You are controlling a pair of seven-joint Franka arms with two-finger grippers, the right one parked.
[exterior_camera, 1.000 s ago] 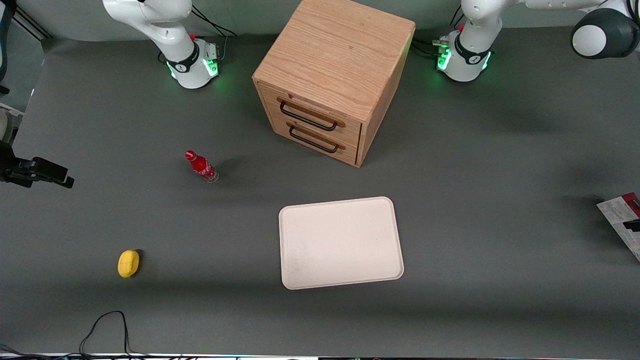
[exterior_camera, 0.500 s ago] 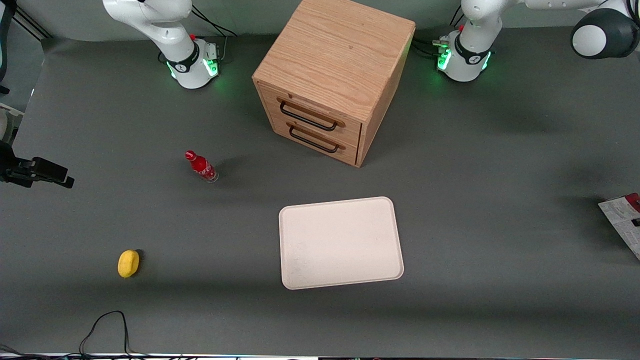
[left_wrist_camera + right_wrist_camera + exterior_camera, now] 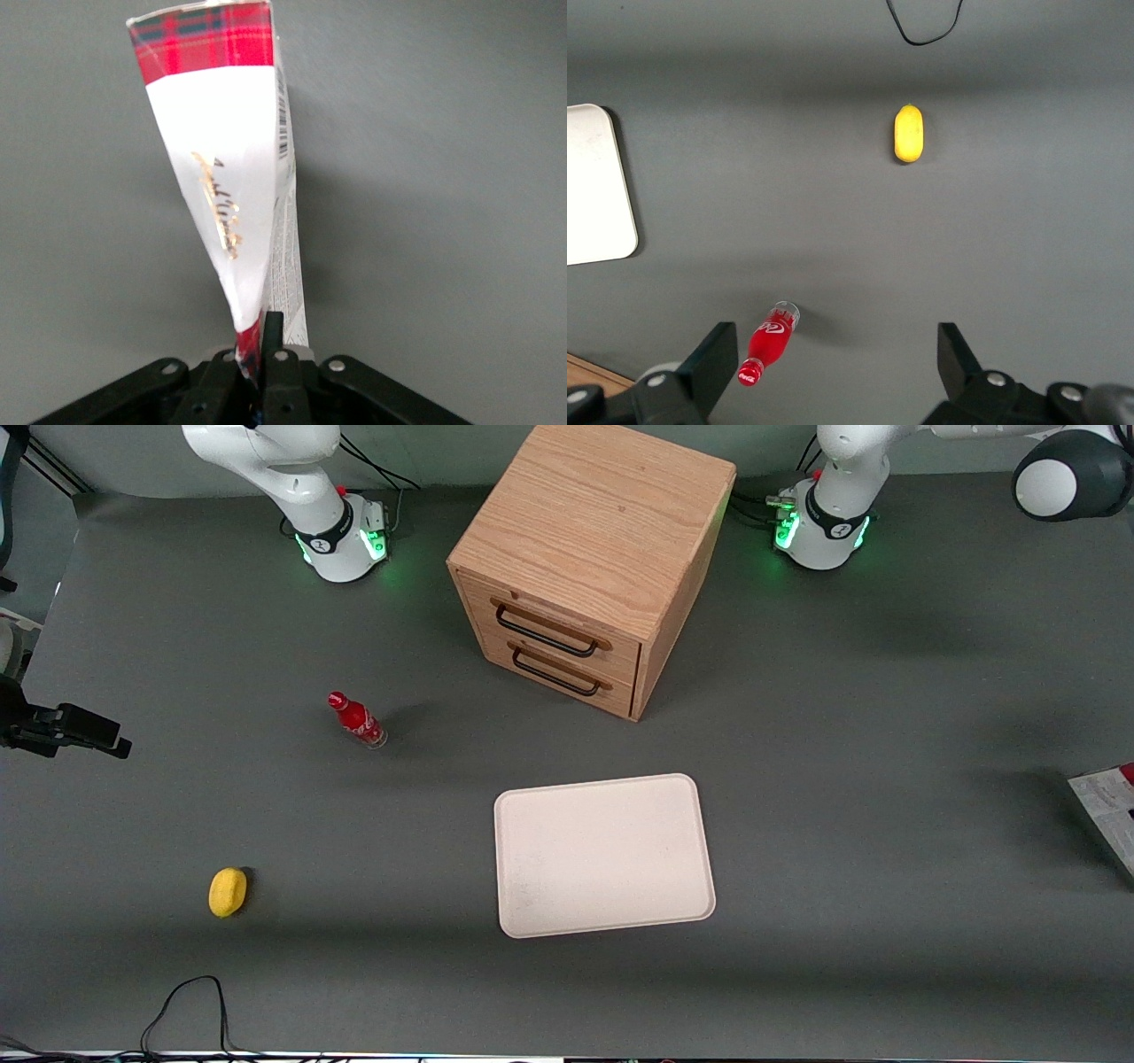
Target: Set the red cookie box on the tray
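Front view: red cookie box showed only partly, at the working arm's end of the desk, well apart from the tray; the carry would run toward the parked arm's end.

Left wrist view: end effector was clamped on one short end of the box, long axis pointing away from the fingers, above bare desk.

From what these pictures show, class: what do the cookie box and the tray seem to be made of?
The red cookie box, gripped by the gripper, looks like thin printed cardboard: creased edges, barcode, gold lettering. The tray looks like matte cream plastic, possibly melamine: a smooth moulded rim with rounded corners.
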